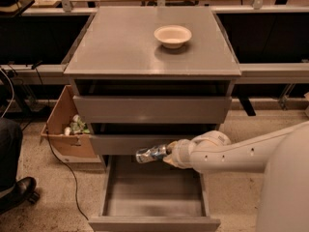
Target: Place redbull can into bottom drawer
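Observation:
The redbull can (148, 154) is a slim shiny silver-and-blue can, held lying sideways in the air. My gripper (164, 154) is shut on the can's right end; the white arm reaches in from the lower right. The can hangs above the back left part of the bottom drawer (153, 195), which is pulled open toward the camera and shows a bare grey interior. The can sits just in front of the middle drawer's front.
A white bowl (172, 35) stands on the grey cabinet top (116, 47). A cardboard box (67, 129) with small items sits on the floor left of the cabinet. A person's leg and shoe (14, 190) are at the far left. A cable runs along the floor.

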{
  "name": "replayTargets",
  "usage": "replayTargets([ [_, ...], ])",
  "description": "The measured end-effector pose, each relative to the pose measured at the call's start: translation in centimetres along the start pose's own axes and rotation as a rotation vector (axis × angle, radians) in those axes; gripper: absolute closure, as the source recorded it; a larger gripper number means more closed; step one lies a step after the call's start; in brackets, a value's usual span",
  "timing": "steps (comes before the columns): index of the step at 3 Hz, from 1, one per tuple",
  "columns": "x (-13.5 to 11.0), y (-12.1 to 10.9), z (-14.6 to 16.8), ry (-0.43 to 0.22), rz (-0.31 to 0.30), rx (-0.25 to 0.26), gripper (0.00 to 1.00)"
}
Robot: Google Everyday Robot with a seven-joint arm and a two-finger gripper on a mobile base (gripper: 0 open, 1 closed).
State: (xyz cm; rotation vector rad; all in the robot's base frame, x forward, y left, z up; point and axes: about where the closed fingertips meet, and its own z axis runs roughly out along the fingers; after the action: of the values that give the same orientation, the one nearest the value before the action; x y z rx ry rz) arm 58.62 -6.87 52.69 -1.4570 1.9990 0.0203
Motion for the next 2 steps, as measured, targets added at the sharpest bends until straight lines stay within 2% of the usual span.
replayTargets([
  [1, 4.0, -1.4, 2.8, 0.008, 0.007, 0.021, 1.0],
  [2, 7.4, -1.3, 5.1, 0.003, 0.033, 0.036, 1.0],
])
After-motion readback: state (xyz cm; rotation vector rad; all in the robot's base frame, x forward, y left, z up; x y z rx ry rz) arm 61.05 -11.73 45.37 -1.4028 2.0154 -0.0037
